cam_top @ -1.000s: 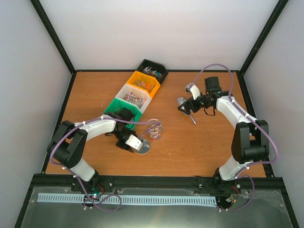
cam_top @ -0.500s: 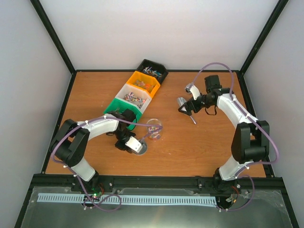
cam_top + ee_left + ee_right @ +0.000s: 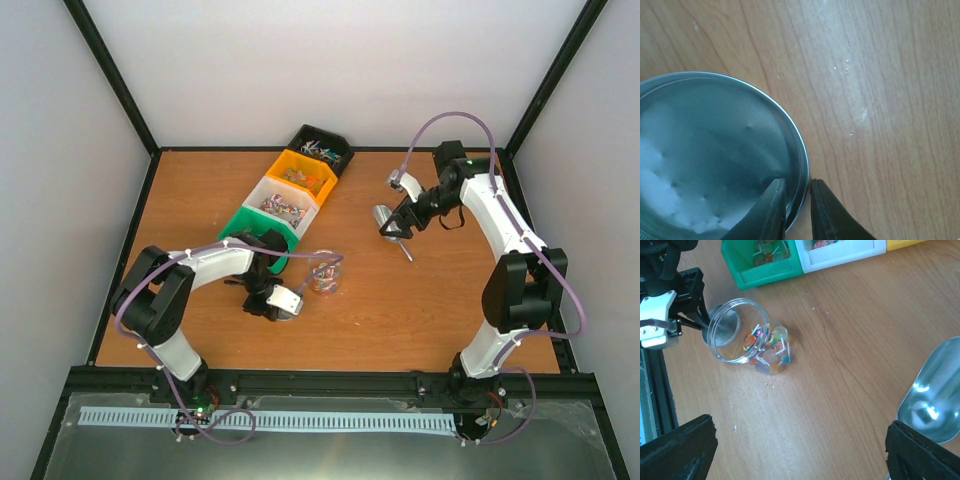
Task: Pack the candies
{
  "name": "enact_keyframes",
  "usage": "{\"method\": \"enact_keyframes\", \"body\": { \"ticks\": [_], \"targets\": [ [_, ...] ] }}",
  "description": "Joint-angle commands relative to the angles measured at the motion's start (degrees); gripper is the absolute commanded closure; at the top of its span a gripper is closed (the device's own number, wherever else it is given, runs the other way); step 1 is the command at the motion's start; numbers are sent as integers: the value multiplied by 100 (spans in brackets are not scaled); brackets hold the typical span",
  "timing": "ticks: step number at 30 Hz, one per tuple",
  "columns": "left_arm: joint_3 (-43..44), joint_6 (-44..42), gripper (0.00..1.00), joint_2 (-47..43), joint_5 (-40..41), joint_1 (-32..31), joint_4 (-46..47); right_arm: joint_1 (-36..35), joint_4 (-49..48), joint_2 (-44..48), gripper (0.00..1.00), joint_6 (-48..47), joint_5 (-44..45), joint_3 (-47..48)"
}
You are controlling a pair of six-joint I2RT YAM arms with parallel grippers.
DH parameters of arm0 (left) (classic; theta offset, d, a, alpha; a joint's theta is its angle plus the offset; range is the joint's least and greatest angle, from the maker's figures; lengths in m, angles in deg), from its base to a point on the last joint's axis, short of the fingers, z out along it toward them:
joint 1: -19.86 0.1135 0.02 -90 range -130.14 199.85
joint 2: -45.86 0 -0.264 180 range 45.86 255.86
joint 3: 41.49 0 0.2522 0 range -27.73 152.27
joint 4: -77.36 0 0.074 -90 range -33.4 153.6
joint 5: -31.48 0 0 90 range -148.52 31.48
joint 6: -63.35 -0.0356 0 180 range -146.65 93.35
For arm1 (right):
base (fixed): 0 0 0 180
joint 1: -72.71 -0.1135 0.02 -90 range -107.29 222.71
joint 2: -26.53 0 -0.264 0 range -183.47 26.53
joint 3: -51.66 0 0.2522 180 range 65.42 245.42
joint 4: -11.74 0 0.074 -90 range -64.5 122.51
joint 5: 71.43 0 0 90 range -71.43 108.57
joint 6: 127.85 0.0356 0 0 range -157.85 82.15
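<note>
Light, slippery candies (image 3: 767,347) in the upright jar (image 3: 730,325) toward the table's (image 3: 450,320) near edge want scooping, not pinching; the left end effector (image 3: 797,184) is closing on the lid (image 3: 705,150) at its rim.

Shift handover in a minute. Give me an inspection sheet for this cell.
Surface: wooden table, fine specks on it.
Job's things: candies inside the jar, which stands upright with its lid off; more in the bins.
Clutter: metal scoop.
Grippers: left gripper closing on the lid's rim; right gripper open, scoop on the table below it.
Cables: a purple cable loops off each arm.
Surroundings: white walls, black frame; nothing else seen.
</note>
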Motion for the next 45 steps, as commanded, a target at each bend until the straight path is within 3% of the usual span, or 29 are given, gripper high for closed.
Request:
{"method": "enact_keyframes", "body": {
  "ticks": [1,5,12,15,22,27,29,37,45],
  "targets": [
    [73,549,81,2,-47,-71,-202,56,177,-82,9,-106,-146,292],
    [553,1272,80,319,143,-82,-281,56,-309,-90,9,291,-461,658],
    [281,1969,98,503,102,-82,81,56,-1054,86,9,713,-764,566],
    [377,1937,99,198,-278,-82,-220,56,-1165,169,9,596,-875,474],
    [1588,1643,99,-130,-2306,-65,-2251,56,-789,313,7,-412,-1709,251],
    [2446,1350,99,-286,-3250,-38,-3407,-25,306,586,15,-2163,-2449,149],
    [2732,1387,99,-393,-3559,-38,-3604,-131,250,854,18,-2503,-2602,-161],
    [3204,1299,99,-462,-4736,-3,-4071,-1527,-1274,2286,26,-2587,-1715,-1747],
    [3233,1454,99,-508,-5485,6,-4070,-2185,-1427,2302,40,-2425,-1205,-1984]
  ]
}}
